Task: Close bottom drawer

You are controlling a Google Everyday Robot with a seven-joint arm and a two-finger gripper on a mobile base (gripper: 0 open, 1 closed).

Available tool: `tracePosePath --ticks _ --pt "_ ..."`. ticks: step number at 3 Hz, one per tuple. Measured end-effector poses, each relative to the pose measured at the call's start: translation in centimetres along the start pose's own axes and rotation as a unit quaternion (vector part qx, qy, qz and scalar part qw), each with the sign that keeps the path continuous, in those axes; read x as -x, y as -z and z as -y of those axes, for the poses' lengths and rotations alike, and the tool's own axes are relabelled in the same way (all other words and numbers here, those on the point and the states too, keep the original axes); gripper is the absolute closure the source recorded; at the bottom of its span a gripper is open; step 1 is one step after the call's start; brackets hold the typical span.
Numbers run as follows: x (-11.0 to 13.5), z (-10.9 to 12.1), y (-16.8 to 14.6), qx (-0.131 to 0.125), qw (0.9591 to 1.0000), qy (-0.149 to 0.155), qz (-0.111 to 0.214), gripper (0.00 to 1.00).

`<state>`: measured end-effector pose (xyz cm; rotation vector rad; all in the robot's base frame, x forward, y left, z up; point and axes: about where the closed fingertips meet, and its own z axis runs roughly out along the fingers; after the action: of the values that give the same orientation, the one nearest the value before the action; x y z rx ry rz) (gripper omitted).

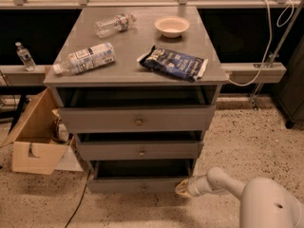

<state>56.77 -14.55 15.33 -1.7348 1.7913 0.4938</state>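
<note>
The bottom drawer [137,184] is the lowest of three grey drawers in the cabinet. It stands pulled out a little, with a dark gap above its low flat front and a small round knob at the middle. My gripper [182,188] is at the end of the white arm [223,182], low at the right. It sits against the right end of the bottom drawer's front, near the floor.
The middle drawer [141,151] and top drawer [137,120] also stand slightly out. The cabinet top holds two plastic bottles [84,58], a white bowl [172,25] and a dark snack bag [174,63]. An open cardboard box [33,141] is on the floor at the left.
</note>
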Motion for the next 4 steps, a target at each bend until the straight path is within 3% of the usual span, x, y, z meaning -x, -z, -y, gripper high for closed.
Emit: tracePosePath --ticks 1,2,3,4 --pt "0.0 0.0 0.0 0.000 1.0000 0.000 0.000 1.00" --pt "0.2 2.3 0.2 -0.015 0.9998 -0.006 0.011 1.00" --pt "0.2 2.3 0.2 -0.015 0.9998 -0.006 0.011 1.00" --pt "0.5 3.9 0.1 -0.027 0.9994 -0.017 0.014 1.00"
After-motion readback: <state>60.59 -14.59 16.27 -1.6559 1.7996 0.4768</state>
